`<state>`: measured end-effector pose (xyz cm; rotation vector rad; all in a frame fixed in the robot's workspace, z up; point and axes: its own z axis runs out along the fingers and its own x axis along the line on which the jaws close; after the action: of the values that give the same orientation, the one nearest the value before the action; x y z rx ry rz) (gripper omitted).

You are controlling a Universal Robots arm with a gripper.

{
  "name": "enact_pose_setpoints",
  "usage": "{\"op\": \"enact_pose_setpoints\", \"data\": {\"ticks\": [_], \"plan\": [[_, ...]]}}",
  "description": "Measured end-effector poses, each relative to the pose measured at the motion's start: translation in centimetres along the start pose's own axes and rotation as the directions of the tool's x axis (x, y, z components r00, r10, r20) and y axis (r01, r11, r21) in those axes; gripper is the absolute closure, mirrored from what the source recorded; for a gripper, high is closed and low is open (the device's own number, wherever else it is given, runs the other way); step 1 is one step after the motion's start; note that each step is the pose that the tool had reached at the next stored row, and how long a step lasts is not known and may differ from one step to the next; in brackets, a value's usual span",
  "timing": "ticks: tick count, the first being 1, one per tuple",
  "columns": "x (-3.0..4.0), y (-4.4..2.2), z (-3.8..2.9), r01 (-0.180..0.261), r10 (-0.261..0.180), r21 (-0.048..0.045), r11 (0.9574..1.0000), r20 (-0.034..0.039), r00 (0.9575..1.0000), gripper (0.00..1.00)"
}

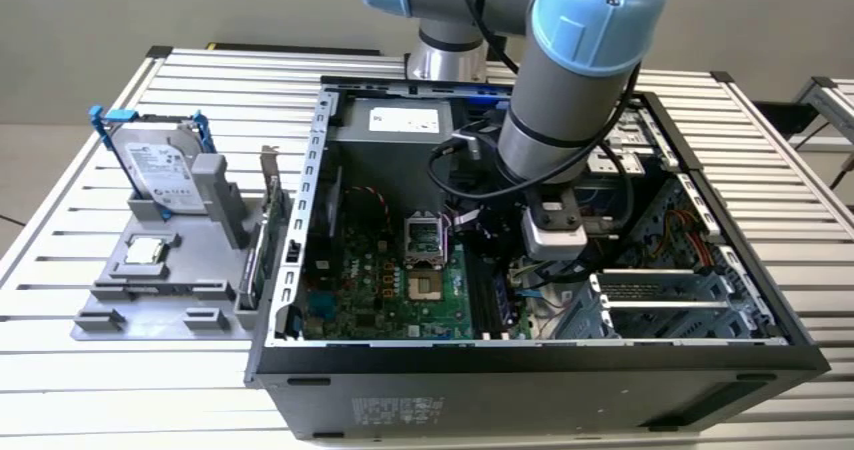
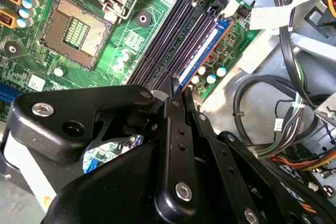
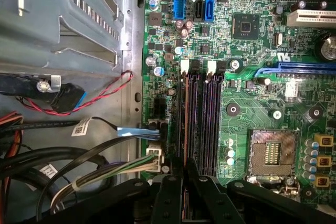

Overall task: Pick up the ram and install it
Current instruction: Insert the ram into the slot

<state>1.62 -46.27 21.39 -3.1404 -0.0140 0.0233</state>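
Observation:
The ram (image 2: 206, 45) is a thin blue stick standing on edge in the outermost memory slot of the green motherboard (image 2: 131, 45), next to three empty black slots (image 2: 168, 35). In the first wrist view the ram (image 3: 181, 121) runs straight up from between my fingers. My gripper (image 2: 177, 88) is down inside the computer case, its two black fingers closed narrowly over the ram's near end. In the exterior view the gripper (image 1: 538, 270) hangs over the board's right part, just above the slots (image 1: 497, 300).
The bare processor socket (image 2: 76, 30) lies beside the slots. Cable bundles (image 3: 79, 177) and a drive cage (image 1: 667, 290) crowd the case on the ram's other side. Outside, a grey fixture (image 1: 100, 320) holds a hard drive (image 1: 167, 170), a processor chip (image 1: 144, 252) and an expansion card (image 1: 267, 230).

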Motion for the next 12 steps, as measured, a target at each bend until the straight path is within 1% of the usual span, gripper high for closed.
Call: {"op": "enact_pose_setpoints", "data": {"ticks": [12], "plan": [[0.00, 0.00, 0.09, -0.005, 0.005, 0.0001, 1.0000, 0.0000, 1.0000, 1.00]]}}
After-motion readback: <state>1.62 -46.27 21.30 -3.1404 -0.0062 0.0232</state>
